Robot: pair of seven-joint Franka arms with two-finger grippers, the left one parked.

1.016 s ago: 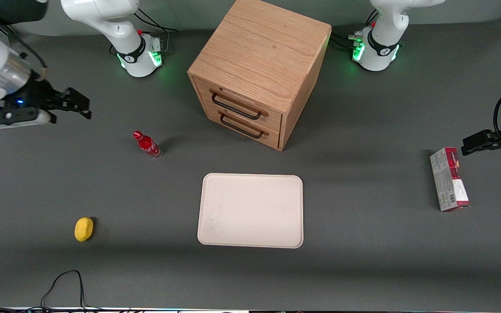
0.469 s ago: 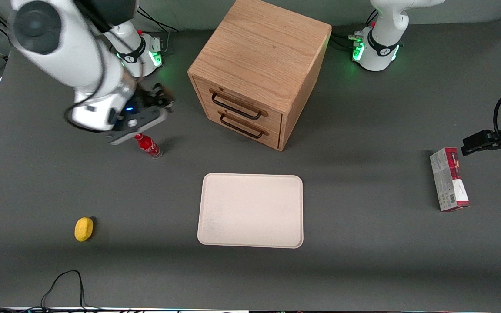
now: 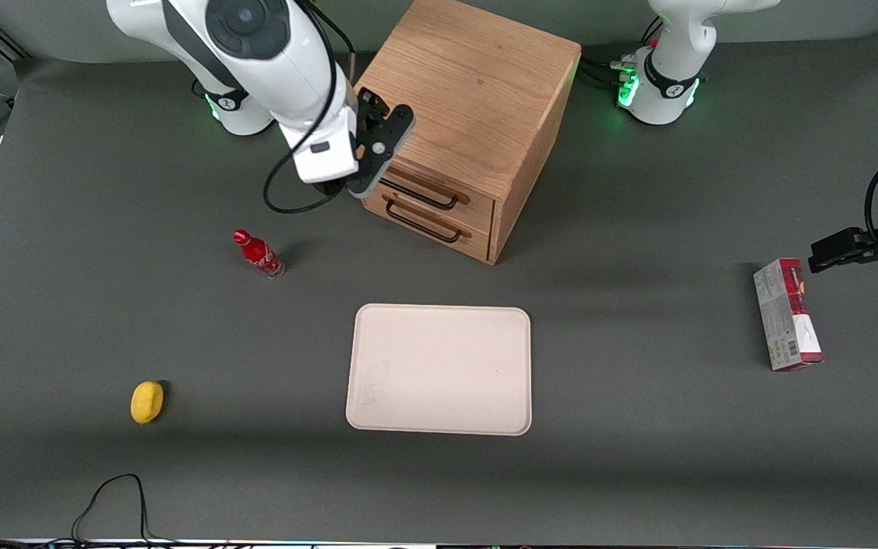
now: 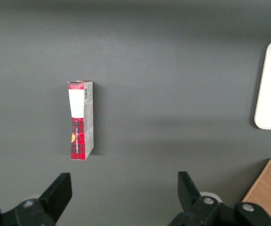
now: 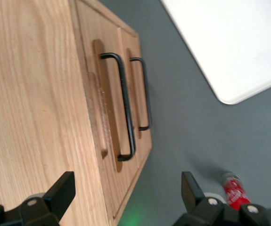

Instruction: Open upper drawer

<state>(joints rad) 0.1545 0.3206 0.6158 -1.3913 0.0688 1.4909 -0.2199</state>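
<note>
The light oak cabinet [image 3: 462,84] stands at the back middle of the table with both drawers shut. The upper drawer [image 3: 479,210] has a thin black bar handle [image 3: 435,200], partly hidden by my arm in the front view. In the right wrist view the upper drawer's front [image 5: 90,70] and its handle [image 5: 126,106] show fully, beside the lower handle [image 5: 144,94]. My right gripper [image 3: 378,160] is open and empty at the cabinet's top front edge, at the handle's end nearest the working arm. Its fingers [image 5: 60,190] are spread wide, touching nothing.
A red bottle [image 3: 258,254] stands on the table toward the working arm's end, near the cabinet's front. A white tray [image 3: 439,370] lies nearer the front camera than the cabinet. A yellow object [image 3: 147,401] and a red-and-white box [image 3: 787,314] lie farther out.
My right gripper has swung from the working arm's end of the table, past the red bottle, up to the cabinet's drawer fronts. The drawers have not moved.
</note>
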